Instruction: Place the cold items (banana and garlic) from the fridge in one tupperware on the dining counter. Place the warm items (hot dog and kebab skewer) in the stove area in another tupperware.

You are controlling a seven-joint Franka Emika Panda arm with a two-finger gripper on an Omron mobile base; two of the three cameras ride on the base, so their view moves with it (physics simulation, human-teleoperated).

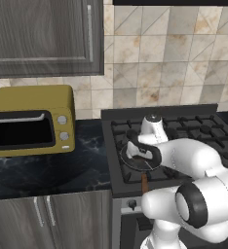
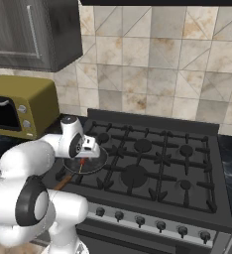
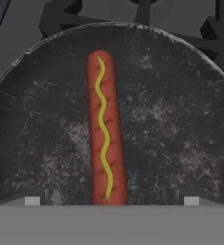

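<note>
In the left base view the white arm fills the lower right and covers much of a dark round pan (image 1: 141,158) on the stove area (image 1: 184,129); what lies in the pan is hidden there. A brown handle (image 1: 144,183) pokes out below the pan, partly behind the arm. The right base view shows the tool (image 2: 86,150) hanging over the same pan (image 2: 90,161) at centre left, with only a small reddish sliver visible beneath it. The hand view gives what the others hide: the hot dog (image 3: 106,129), reddish with a wavy yellow line of mustard, lies lengthwise in the middle of the scuffed pan (image 3: 181,124). Its lower end is cut off at the frame's bottom. The two fingertips (image 3: 32,200) sit far apart at either side, so the tool stands wide and holds nothing. A yellow toaster oven (image 1: 33,121) sits on the black counter (image 1: 47,170) at left.
</note>
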